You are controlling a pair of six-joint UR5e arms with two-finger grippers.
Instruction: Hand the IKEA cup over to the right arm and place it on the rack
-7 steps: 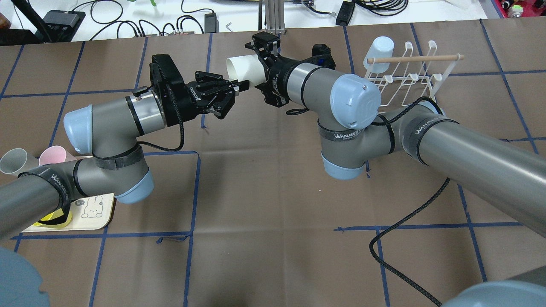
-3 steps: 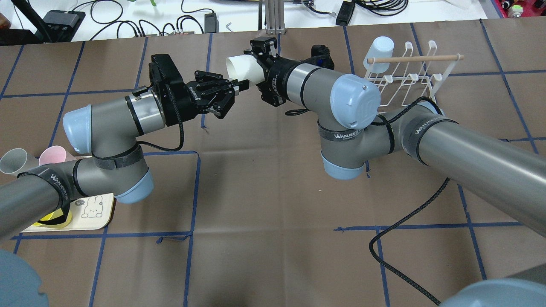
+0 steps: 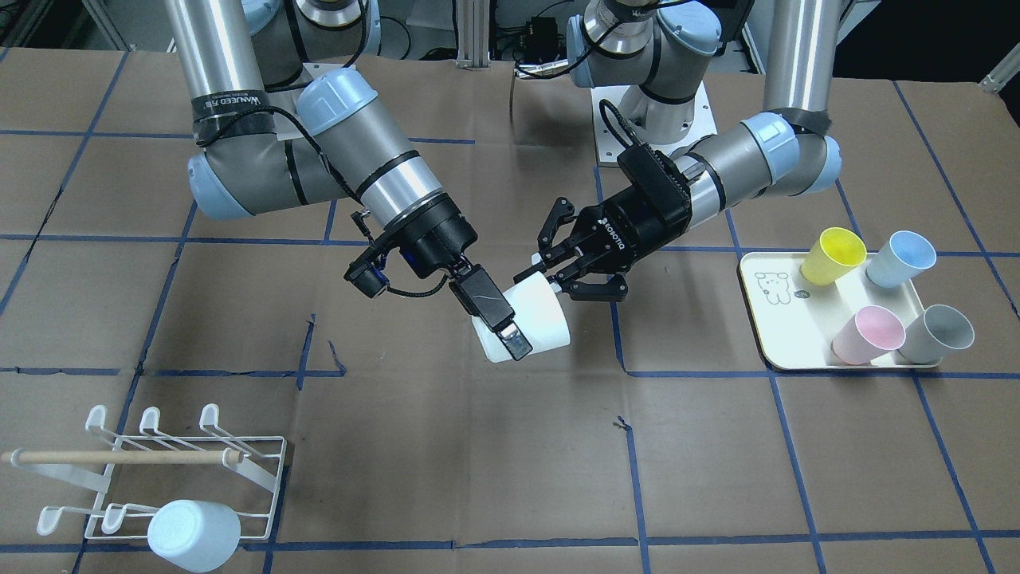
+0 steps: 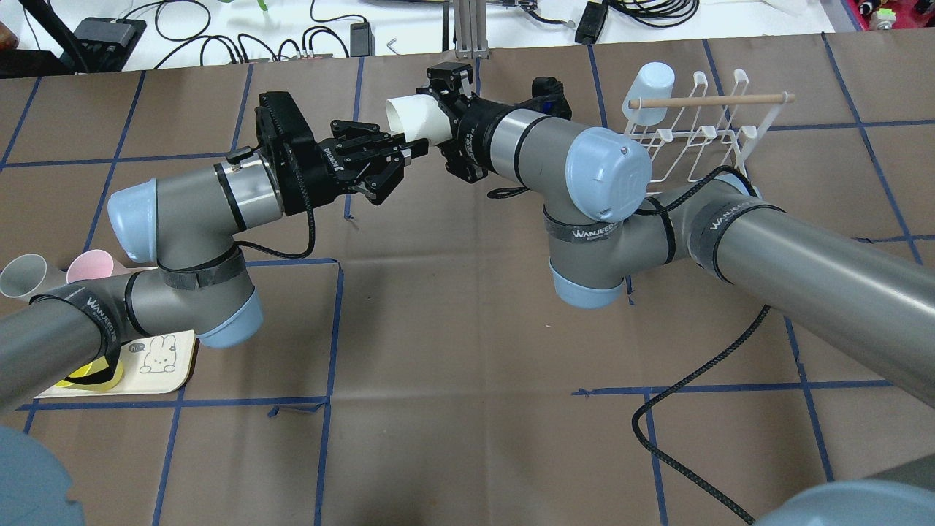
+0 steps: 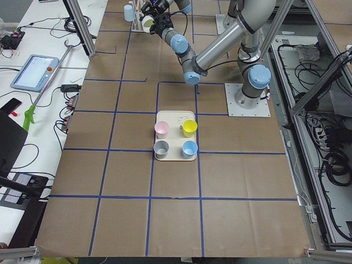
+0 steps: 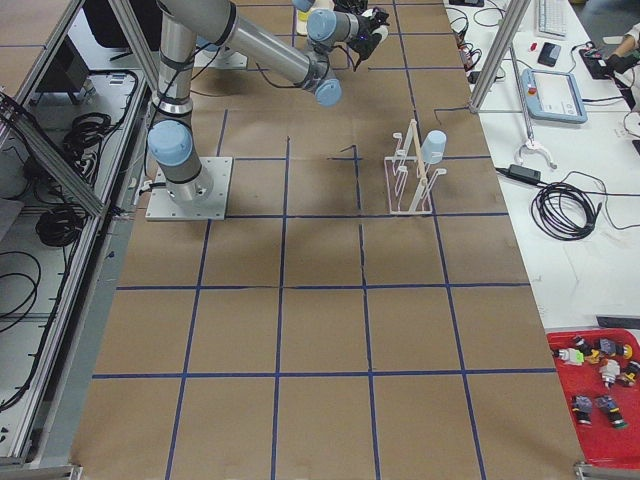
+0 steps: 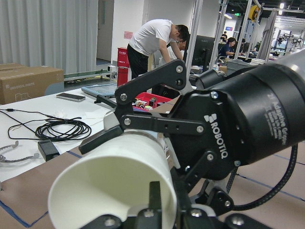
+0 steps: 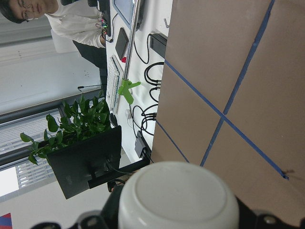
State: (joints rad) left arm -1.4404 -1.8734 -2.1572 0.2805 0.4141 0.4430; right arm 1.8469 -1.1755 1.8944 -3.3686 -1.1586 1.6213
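A white IKEA cup (image 3: 538, 315) hangs on its side above the table's middle, also seen in the overhead view (image 4: 416, 120). My right gripper (image 3: 514, 335), long and narrow, is shut on the cup, one finger lying along its wall. My left gripper (image 3: 562, 279), marked ROBOTIQ, is barely open, its fingers at the cup's rim (image 4: 398, 157). The white wire rack (image 3: 263, 462) with a wooden dowel stands far to my right (image 4: 701, 135). A pale-blue cup (image 3: 194, 536) sits upturned on one of its prongs.
A cream tray (image 3: 765, 319) on my left side holds a yellow cup (image 3: 833, 255), a blue cup (image 3: 900, 259), a pink cup (image 3: 867, 335) and a grey cup (image 3: 936, 335). A black cable (image 4: 687, 394) trails across the brown table cover under my right arm.
My right gripper has closed on the white cup. My left gripper has opened slightly and barely shifted.
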